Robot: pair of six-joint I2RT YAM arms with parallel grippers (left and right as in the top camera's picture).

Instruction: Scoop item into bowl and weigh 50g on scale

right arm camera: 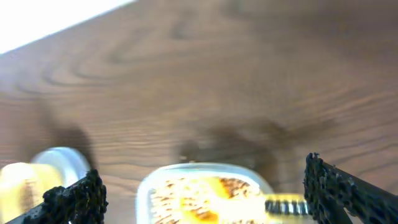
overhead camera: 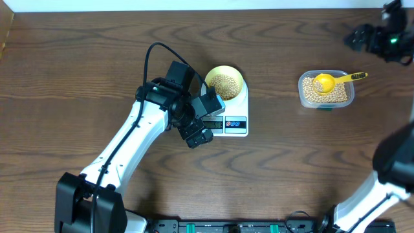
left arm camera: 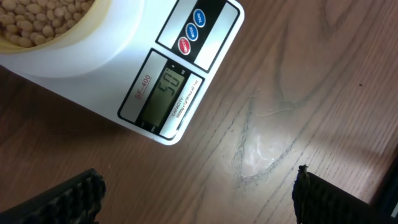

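Left gripper (overhead camera: 206, 121) is hanging wide open and empty at 8 o'clock of the scale (overhead camera: 238, 103), very close to its front corner. Right gripper (right arm camera: 205, 190) is also gaping with nothing held, moving up and to the right of the clear tub (overhead camera: 302, 90), where the yellow scoop (overhead camera: 349, 77) is lying. The beans (overhead camera: 224, 83) are sitting in the pale-yellow bowl (overhead camera: 208, 77), at the 12 o'clock end of the scale.

The display (left arm camera: 165, 93) is looking like 50, but it's skewed.

Risks I'm seeing:
- A left finger brushing the platform or buttons, which would be shifting or zeroing the reading.
- Another scoop overshooting.
- Bowl nudged and beans spilling.

The dark wood-grain table (overhead camera: 291, 168) is showing a scuffed, glaring patch. A pale strip is running along its 12 o'clock edge.
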